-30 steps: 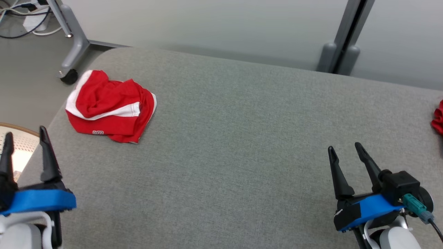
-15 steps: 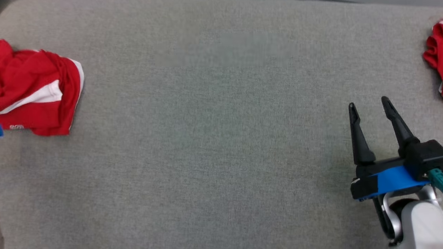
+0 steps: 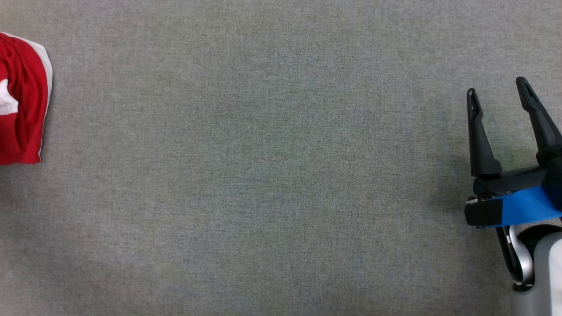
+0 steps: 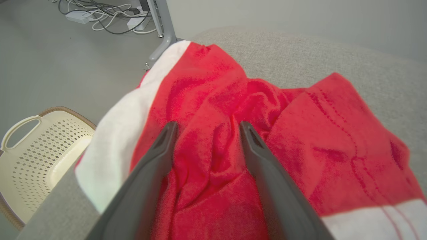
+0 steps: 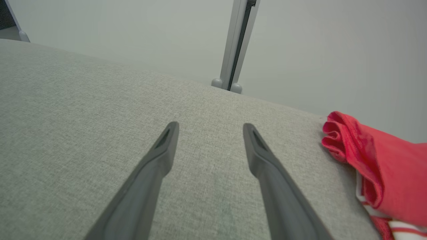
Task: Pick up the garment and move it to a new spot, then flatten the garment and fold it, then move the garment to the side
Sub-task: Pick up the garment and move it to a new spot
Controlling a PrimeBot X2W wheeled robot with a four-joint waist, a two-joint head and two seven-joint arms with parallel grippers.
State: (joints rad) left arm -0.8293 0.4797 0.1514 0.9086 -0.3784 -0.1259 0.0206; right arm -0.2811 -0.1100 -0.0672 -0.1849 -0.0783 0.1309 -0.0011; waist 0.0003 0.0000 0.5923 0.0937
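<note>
Lying crumpled at the left end of the grey padded surface [image 3: 263, 175], the red garment [image 3: 24, 101] with white bands sat by that surface's corner, beside a cream basket [image 4: 36, 150] down on the floor. The left gripper [image 4: 206, 128] hung right over it, fingers spread wide astride a raised fold, clamping nothing. The right gripper [image 3: 498, 85] stood well apart, fingers likewise spread over bare fabric, near another red cloth [image 5: 383, 166].

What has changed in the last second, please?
The head camera tipped down, so that view's shift is no move of things. The left gripper has come over the red garment, open, a fold between its fingers; nothing is gripped. The right gripper stays open over the grey surface.
</note>
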